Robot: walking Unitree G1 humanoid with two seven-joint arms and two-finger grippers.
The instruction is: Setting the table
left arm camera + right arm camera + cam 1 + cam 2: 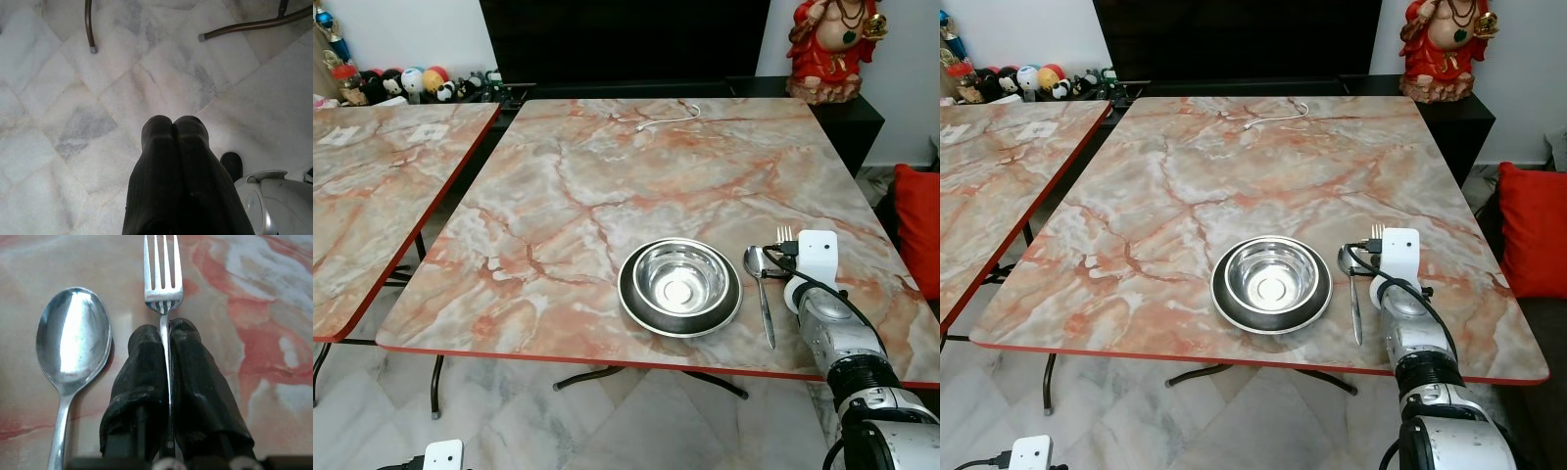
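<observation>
A steel bowl (680, 277) sits inside a dark plate (632, 300) near the front edge of the marble table (607, 186). Just right of the plate lies a spoon (760, 289), bowl end pointing away from me. My right gripper (165, 330) is shut on a fork (163, 274), its fingers (142, 377) pinching the handle just below the tines. The fork's tines (784, 234) poke out beyond the wrist, right of the spoon and low over the table. My left gripper (173, 125) hangs shut over the floor, holding nothing.
A white cable (668, 119) lies at the table's far end. A second marble table (372, 186) stands to the left. A red figurine (830, 44) sits on a dark cabinet behind, and a red cushion (918, 225) is to the right. Table legs (89, 27) stand on the tiled floor.
</observation>
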